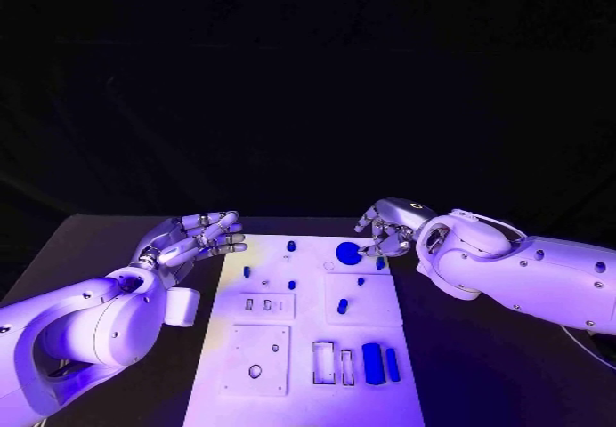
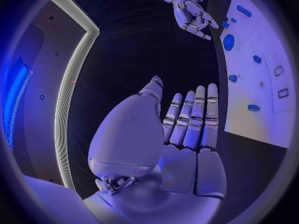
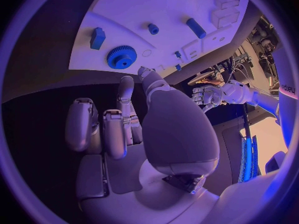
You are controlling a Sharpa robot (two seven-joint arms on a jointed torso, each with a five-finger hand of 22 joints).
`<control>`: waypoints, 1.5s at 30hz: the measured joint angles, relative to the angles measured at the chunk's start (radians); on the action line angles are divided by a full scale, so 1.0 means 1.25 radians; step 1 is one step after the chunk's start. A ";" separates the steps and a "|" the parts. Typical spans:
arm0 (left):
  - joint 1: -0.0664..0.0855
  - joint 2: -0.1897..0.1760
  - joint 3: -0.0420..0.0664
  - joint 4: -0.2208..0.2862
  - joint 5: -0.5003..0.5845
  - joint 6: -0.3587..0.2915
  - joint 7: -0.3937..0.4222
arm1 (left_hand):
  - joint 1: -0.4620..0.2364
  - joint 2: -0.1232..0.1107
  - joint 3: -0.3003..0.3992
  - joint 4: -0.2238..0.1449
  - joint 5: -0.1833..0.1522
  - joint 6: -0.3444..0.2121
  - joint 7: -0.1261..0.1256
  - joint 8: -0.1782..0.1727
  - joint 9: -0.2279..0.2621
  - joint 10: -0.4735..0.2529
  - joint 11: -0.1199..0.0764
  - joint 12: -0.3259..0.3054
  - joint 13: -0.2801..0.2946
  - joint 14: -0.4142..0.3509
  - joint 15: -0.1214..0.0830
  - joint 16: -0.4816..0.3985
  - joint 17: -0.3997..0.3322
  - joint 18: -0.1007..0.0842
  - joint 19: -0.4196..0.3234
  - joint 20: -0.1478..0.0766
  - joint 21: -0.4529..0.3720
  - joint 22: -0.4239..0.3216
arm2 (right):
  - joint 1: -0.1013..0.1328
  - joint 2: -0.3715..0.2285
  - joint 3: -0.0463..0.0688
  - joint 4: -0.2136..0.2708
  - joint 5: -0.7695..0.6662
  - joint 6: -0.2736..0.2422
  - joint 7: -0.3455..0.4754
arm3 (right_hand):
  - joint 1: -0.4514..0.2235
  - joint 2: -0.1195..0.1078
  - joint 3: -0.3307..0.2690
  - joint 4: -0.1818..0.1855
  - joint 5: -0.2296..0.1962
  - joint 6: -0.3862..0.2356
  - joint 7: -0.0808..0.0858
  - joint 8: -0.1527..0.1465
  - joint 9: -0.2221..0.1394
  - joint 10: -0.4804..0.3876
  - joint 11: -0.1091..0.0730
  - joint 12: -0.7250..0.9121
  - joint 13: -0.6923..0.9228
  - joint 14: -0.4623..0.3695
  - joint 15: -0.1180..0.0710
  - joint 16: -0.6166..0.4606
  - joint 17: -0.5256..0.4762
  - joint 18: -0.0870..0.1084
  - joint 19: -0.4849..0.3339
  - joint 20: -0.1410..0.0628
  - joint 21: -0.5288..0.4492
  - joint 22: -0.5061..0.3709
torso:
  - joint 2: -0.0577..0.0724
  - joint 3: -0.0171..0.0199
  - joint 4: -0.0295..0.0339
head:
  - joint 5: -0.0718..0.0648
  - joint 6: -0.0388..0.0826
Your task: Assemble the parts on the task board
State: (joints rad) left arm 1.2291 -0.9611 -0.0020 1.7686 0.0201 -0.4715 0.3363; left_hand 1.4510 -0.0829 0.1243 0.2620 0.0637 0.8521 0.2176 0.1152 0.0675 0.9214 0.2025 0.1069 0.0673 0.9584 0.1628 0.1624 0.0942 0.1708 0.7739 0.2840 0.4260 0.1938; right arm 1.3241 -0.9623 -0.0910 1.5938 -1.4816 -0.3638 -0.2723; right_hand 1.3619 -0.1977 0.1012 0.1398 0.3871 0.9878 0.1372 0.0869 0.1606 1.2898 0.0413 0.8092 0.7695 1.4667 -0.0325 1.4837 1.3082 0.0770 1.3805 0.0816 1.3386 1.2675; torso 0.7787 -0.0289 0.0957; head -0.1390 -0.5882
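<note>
Left hand (image 1: 199,237) flat, fingers spread; right hand (image 1: 386,233) curled, empty, beside round toothed gear (image 1: 348,253).

A robot lab: black table (image 1: 116,240), dark backdrop, coloured lighting.

Count, head view:
- Task board (image 1: 303,405): 1.
- Hands: 2, the left hand (image 1: 203,237) and the right hand (image 1: 385,233).
- Blue parts on the board: 9 in all.
  - Gear (image 1: 348,253): 1, just beside the right hand.
  - Block-like piece (image 1: 381,263): 1, under the right hand's fingertips.
  - Small pegs (image 1: 291,285): 4, between the two hands; one of them is close to the left hand.
  - Longer cylinder (image 1: 343,306): 1, nearer the right hand.
  - Flat bars (image 1: 372,363): 2, side by side, well apart from both hands.
- Empty rectangular frames (image 1: 324,362) next to the bars: 2.
- Oval hole (image 1: 255,371): 1.
</note>
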 measured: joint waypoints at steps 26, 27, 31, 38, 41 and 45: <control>0.000 0.007 0.000 -0.007 0.001 0.009 -0.005 | 0.000 0.000 -0.002 -0.002 0.000 0.000 0.000 0.000 0.000 0.000 0.000 0.000 0.000 0.000 0.000 0.000 0.000 0.000 0.000 0.000 0.000 0.001 | -0.021 0.092 -0.002 -0.115 -0.007 0.055 -0.009 | 0.042 0.023 -0.074 0.073 0.003 -0.021 0.013 0.035 0.022 0.141 0.023 0.606 0.431 -0.002 0.025 0.067 0.000 -0.032 0.065 0.019 0.120 0.032 | 0.007 0.0001 0.0057 | -0.003 -0.009; 0.000 0.007 0.000 -0.008 0.001 0.009 -0.005 | 0.000 0.000 -0.002 -0.002 0.000 0.000 0.000 0.000 0.000 0.000 0.000 0.000 0.000 0.000 0.000 0.000 0.000 0.000 0.000 0.000 0.000 0.001 | -0.021 0.093 -0.002 -0.117 -0.006 0.056 -0.009 | 0.042 0.023 -0.074 0.073 0.003 -0.021 0.013 0.035 0.022 0.141 0.023 0.606 0.431 -0.002 0.025 0.067 0.000 -0.032 0.065 0.019 0.120 0.032 | 0.007 0.0001 0.0060 | -0.003 -0.009; 0.000 0.007 0.000 -0.008 0.001 0.010 -0.006 | 0.000 0.000 -0.002 -0.002 0.000 0.000 0.000 0.000 0.000 0.000 0.000 0.000 0.000 0.000 0.000 0.000 0.000 0.000 0.000 0.000 0.000 0.001 | -0.021 0.097 -0.002 -0.124 -0.001 0.059 -0.009 | 0.045 0.026 -0.074 0.073 0.003 -0.021 0.013 0.036 0.023 0.141 0.023 0.606 0.431 -0.002 0.025 0.067 0.000 -0.032 0.065 0.019 0.120 0.032 | 0.007 0.0002 0.0065 | -0.002 -0.011; 0.000 0.007 0.000 -0.009 0.001 0.011 -0.007 | 0.000 0.000 -0.002 -0.002 0.000 0.000 0.000 0.000 0.000 0.000 0.000 0.000 0.000 0.000 0.000 0.000 0.000 0.000 0.000 0.000 0.000 0.000 | -0.021 0.099 -0.002 -0.132 0.008 0.066 -0.009 | 0.045 0.026 -0.074 0.073 0.003 -0.021 0.013 0.039 0.024 0.141 0.023 0.606 0.431 -0.002 0.025 0.067 0.000 -0.032 0.065 0.019 0.120 0.032 | 0.007 0.0001 0.0065 | 0.000 -0.013; 0.000 0.007 0.000 -0.009 0.001 0.011 -0.007 | 0.000 0.000 -0.002 -0.002 0.000 0.000 0.000 0.000 0.000 0.000 0.000 0.000 0.000 0.000 0.000 0.000 0.000 0.000 0.000 0.000 0.000 0.000 | -0.021 0.100 -0.002 -0.134 0.012 0.070 -0.009 | 0.048 0.029 -0.074 0.073 0.006 -0.021 0.013 0.042 0.025 0.141 0.023 0.606 0.431 -0.002 0.025 0.067 0.000 -0.032 0.065 0.019 0.120 0.032 | 0.007 0.0001 0.0061 | 0.001 -0.014; 0.000 0.007 0.000 -0.009 0.001 0.011 -0.008 | 0.000 0.000 -0.002 -0.002 0.000 0.000 0.000 0.000 0.000 0.000 0.000 0.000 0.000 0.000 0.000 0.000 0.000 0.000 0.000 0.000 0.000 0.000 | -0.021 0.102 -0.001 -0.137 0.018 0.077 -0.008 | 0.048 0.030 -0.074 0.073 0.006 -0.019 0.011 0.045 0.026 0.141 0.023 0.606 0.431 -0.002 0.025 0.067 0.000 -0.032 0.065 0.019 0.120 0.032 | 0.007 0.0001 0.0061 | 0.001 -0.015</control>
State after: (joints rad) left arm 1.2288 -0.9529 -0.0022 1.7577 0.0218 -0.4578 0.3262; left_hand 1.4510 -0.0829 0.1215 0.2592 0.0637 0.8521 0.2176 0.1152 0.0676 0.9214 0.2025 0.1070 0.0675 0.9584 0.1628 0.1624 0.0942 0.1709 0.7739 0.2841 0.4260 0.1942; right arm 1.2984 -0.8347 -0.0924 1.4225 -1.4596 -0.2675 -0.2824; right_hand 1.4214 -0.1606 0.0082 0.2306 0.3950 0.9636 0.1508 0.1428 0.1932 1.4659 0.0706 1.5672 1.3080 1.4647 -0.0018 1.5671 1.3077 0.0369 1.4614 0.1054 1.4889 1.3077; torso 0.7870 -0.0288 0.1033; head -0.1372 -0.6074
